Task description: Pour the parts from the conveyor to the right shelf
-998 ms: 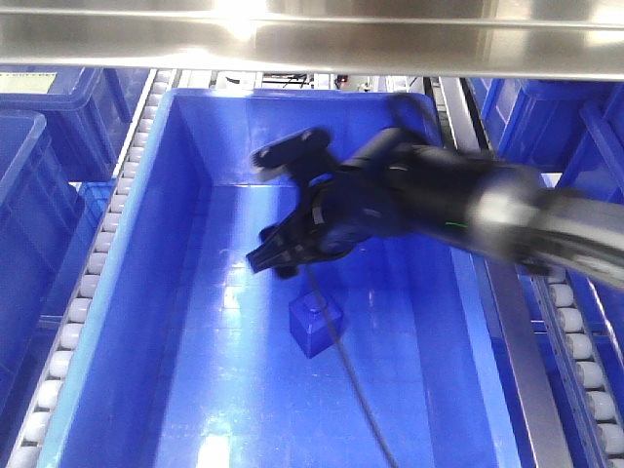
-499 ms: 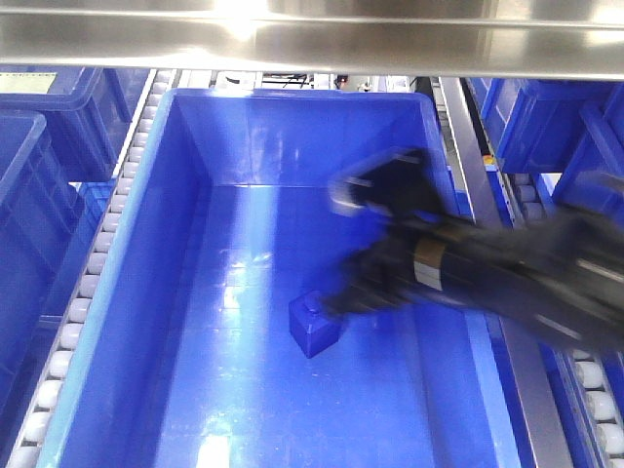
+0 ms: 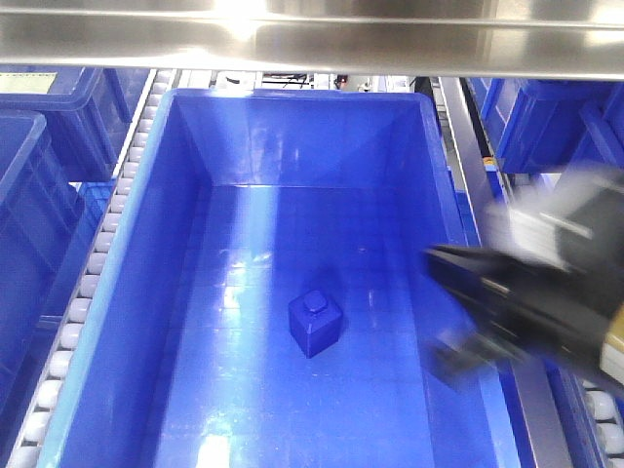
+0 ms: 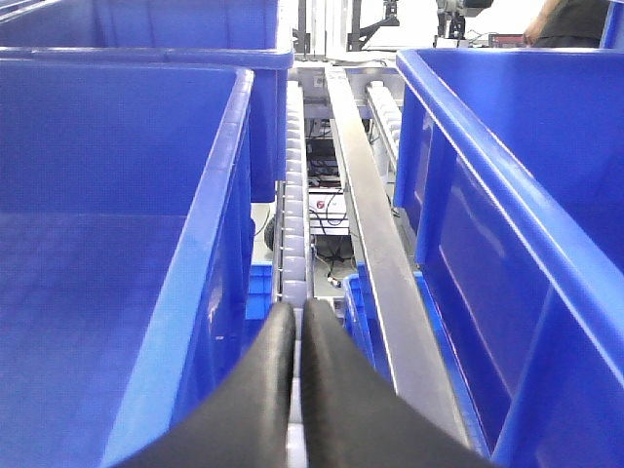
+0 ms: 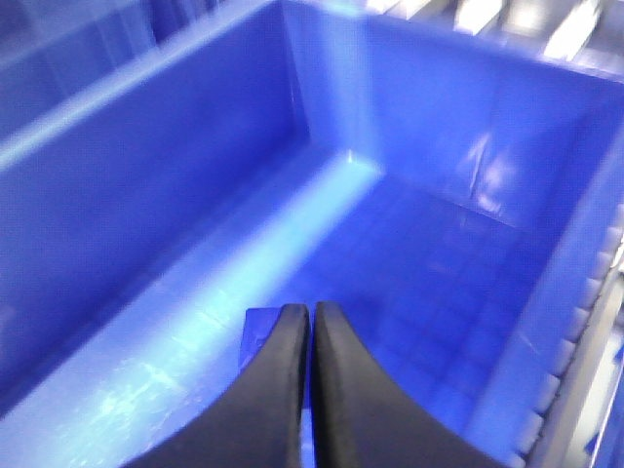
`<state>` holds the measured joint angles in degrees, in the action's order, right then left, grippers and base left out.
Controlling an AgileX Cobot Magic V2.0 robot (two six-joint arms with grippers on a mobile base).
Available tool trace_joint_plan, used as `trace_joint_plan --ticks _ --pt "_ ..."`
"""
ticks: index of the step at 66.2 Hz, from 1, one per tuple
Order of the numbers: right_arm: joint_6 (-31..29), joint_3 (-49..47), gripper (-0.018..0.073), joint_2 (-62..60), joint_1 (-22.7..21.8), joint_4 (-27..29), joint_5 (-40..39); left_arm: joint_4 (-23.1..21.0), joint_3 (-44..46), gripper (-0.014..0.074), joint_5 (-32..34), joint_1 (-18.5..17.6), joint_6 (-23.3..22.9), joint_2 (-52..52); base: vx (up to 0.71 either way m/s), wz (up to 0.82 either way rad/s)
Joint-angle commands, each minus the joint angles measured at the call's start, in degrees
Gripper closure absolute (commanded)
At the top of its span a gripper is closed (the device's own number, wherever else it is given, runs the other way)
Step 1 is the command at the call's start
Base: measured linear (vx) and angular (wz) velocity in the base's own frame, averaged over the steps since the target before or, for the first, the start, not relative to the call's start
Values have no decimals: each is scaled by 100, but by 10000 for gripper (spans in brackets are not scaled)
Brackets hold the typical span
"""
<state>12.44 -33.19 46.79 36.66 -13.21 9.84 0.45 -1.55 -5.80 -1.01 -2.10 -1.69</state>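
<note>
1. We see the blue block (image 3: 315,323) upright on the tub's floor, near centre, knob up.
2. The tub (image 3: 146,292) sits between white roller lanes (image 3: 93,263).
3. At three o'clock from the block, our right pincer (image 5: 310,322) is blurred; its fingers press together, holding nothing.
4. Our left pincer (image 4: 297,327) is clenched empty between two tubs.

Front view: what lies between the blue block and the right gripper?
Only bare tub floor. In the front view the block sits alone on the tub bottom, and the blurred right gripper is off near the tub's right wall, not touching it.
</note>
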Motion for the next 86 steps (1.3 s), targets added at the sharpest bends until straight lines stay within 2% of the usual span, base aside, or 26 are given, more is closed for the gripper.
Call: trace_joint_plan --ticks 1,18,30,41,58,76,86 --pt "-14 77 568 -382 -30 -42 -421 -45 112 602 454 -42 -49 -102 0 0" --pt "-14 542 568 -932 -30 -34 -458 -45 112 602 454 -42 -49 -102 0 0" --pt "-14 1053 568 -1505 -95 423 -547 -45 112 602 454 -42 -49 -102 0 0" --pt "-14 1738 568 -2022 -1045 651 -984 -45 112 602 454 -42 -49 -102 0 0" --pt "-14 2343 568 -3198 -2450 651 -1024 -45 112 602 454 -42 -49 -102 0 0" --pt "-14 2915 568 -4082 -3732 651 -984 -45 112 602 454 -42 -49 -102 0 0" --pt "-14 3302 568 -4475 -4241 645 -984 -45 112 602 454 -42 -49 -102 0 0"
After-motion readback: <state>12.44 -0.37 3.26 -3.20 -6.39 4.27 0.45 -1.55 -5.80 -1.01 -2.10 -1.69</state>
